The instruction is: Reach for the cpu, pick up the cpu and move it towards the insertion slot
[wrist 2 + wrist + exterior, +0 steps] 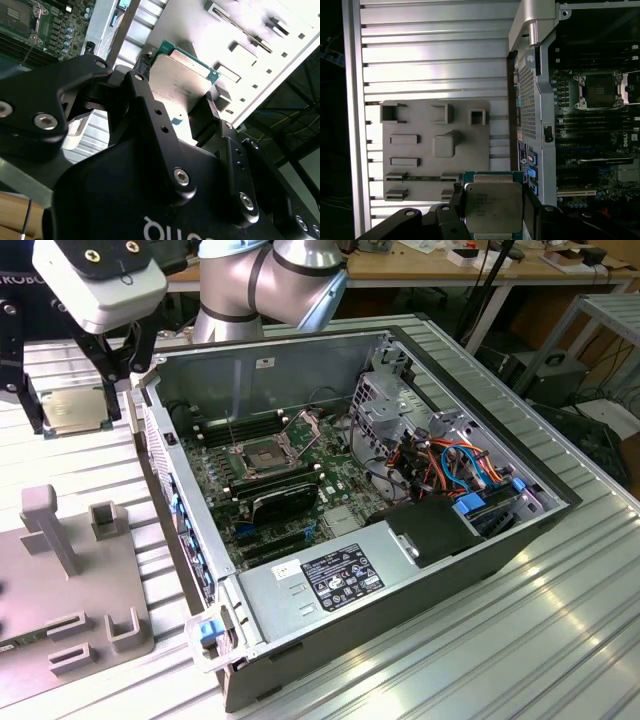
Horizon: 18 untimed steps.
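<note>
CPU [493, 207] (gripper-held [72, 408]) hangs beside the case wall [175, 505].

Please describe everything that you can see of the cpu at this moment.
The cpu is a flat square chip with a pale silvery metal face and a thin green edge. The hand holds it between its black fingers, lifted above the ribbed metal table, beside the open computer case on the exterior view's left. It has not reached the insertion slot, whose bracket stands open.

Black gripper [175, 107] clamps cpu [182, 80] by opposite edges; grey fixture plate [260, 55] behind; green motherboard [45, 25] in corner.
</note>
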Available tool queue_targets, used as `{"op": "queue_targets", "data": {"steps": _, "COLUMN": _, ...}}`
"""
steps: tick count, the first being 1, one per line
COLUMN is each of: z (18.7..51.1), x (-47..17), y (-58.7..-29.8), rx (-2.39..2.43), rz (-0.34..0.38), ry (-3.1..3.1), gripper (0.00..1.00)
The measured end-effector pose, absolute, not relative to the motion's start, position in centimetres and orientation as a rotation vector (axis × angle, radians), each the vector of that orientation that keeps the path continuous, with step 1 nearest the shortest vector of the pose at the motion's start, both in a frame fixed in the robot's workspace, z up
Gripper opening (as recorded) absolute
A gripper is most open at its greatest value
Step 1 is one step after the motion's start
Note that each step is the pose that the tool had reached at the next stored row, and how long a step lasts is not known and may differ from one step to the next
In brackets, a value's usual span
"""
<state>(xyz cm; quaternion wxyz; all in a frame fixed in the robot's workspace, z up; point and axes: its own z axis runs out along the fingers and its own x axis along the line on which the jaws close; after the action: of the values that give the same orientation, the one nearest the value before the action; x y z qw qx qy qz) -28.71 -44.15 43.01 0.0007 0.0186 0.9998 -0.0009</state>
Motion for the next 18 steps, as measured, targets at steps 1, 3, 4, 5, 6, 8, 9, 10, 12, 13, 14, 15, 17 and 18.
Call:
{"op": "queue_targets", "data": {"steps": 1, "z": 43.0, "x": -28.6, "y": -44.2, "rx": 0.058, "rz": -0.003, "ry": 3.14, "gripper": 0.55}}
{"op": "queue_targets", "data": {"steps": 3, "z": 43.0, "x": -28.3, "y": -44.2, "rx": 0.058, "rz": -0.003, "ry": 3.14, "gripper": 0.55}}
{"op": "queue_targets", "data": {"steps": 4, "z": 43.0, "x": -28.2, "y": -44.2, "rx": 0.059, "rz": -0.003, "ry": 3.14, "gripper": 0.55}}
{"op": "queue_targets", "data": {"steps": 5, "z": 43.0, "x": -28.1, "y": -44.2, "rx": 0.058, "rz": -0.003, "ry": 3.14, "gripper": 0.55}}
{"op": "queue_targets", "data": {"steps": 6, "z": 42.9, "x": -27.9, "y": -44.2, "rx": 0.059, "rz": -0.003, "ry": 3.14, "gripper": 0.55}}
{"op": "queue_targets", "data": {"steps": 8, "z": 42.9, "x": -27.7, "y": -44.2, "rx": 0.058, "rz": -0.003, "ry": 3.14, "gripper": 0.55}}
{"op": "queue_targets", "data": {"steps": 9, "z": 42.9, "x": -27.5, "y": -44.2, "rx": 0.058, "rz": -0.003, "ry": 3.14, "gripper": 0.55}}
{"op": "queue_targets", "data": {"steps": 10, "z": 42.9, "x": -27.4, "y": -44.2, "rx": 0.058, "rz": -0.003, "ry": 3.14, "gripper": 0.55}}
{"op": "queue_targets", "data": {"steps": 12, "z": 42.9, "x": -27.1, "y": -44.2, "rx": 0.058, "rz": -0.003, "ry": 3.14, "gripper": 0.55}}
{"op": "queue_targets", "data": {"steps": 13, "z": 42.9, "x": -26.9, "y": -44.2, "rx": 0.058, "rz": -0.003, "ry": 3.14, "gripper": 0.55}}
{"op": "queue_targets", "data": {"steps": 14, "z": 42.9, "x": -26.8, "y": -44.2, "rx": 0.058, "rz": -0.003, "ry": 3.14, "gripper": 0.55}}
{"op": "queue_targets", "data": {"steps": 15, "z": 42.9, "x": -26.7, "y": -44.2, "rx": 0.058, "rz": -0.003, "ry": 3.14, "gripper": 0.55}}
{"op": "queue_targets", "data": {"steps": 17, "z": 42.8, "x": -26.4, "y": -44.2, "rx": 0.058, "rz": -0.003, "ry": 3.14, "gripper": 0.55}}
{"op": "queue_targets", "data": {"steps": 18, "z": 42.8, "x": -26.2, "y": -44.2, "rx": 0.058, "rz": -0.003, "ry": 3.14, "gripper": 0.55}}
